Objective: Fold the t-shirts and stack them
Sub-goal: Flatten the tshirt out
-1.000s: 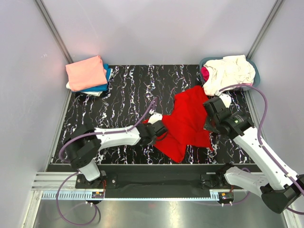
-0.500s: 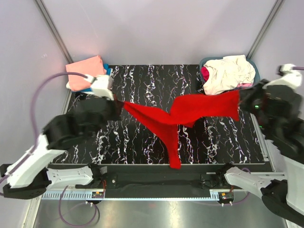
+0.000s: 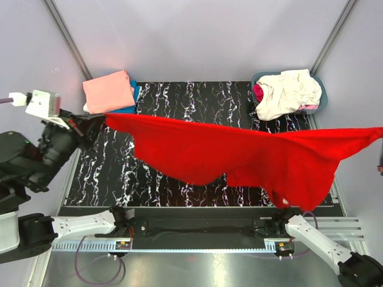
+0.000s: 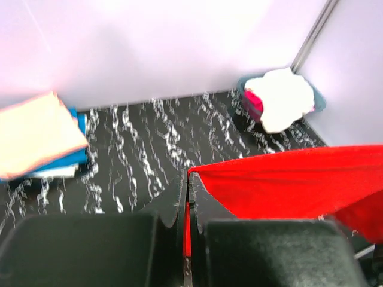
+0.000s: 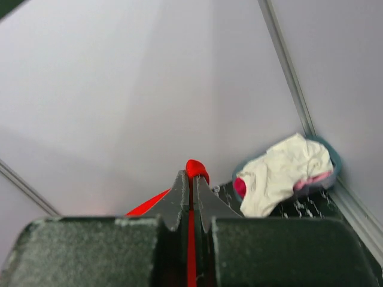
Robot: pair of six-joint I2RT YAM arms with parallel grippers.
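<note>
Spreading outward, both arms have carried the red t-shirt [image 3: 239,158] off the table [image 3: 179,101] and drawn it into a wide sheet. One second ago it lay bunched on the table between two low hands. Half a second ago it was raised but only partly drawn out, with a long tail hanging. Now its upper edge runs nearly taut from the left hand [image 4: 187,179] to the right hand [image 5: 191,179]. The body sags below that line, hanging lowest nearer the right hand.

Left hand: jaws pressed together on a corner of red cloth. Right hand: likewise clamped narrow, with a nub of red fabric showing at the fingertips. In the overhead view this hand sits at or past the frame edge.

The folded stack, a salmon-pink shirt [image 3: 108,91] over a blue shirt [image 3: 128,107], lies just beyond the left hand. The basket [image 3: 323,98] holding the cream shirt [image 3: 290,89] stands beyond the stretched edge, nearer the right hand.

Assessment: the garment is opened out in the air but not yet laid flat, and folding has not begun. Which corners are gripped cannot be told. The next move likely calls for an even lowering so the cloth lands without creases.
</note>
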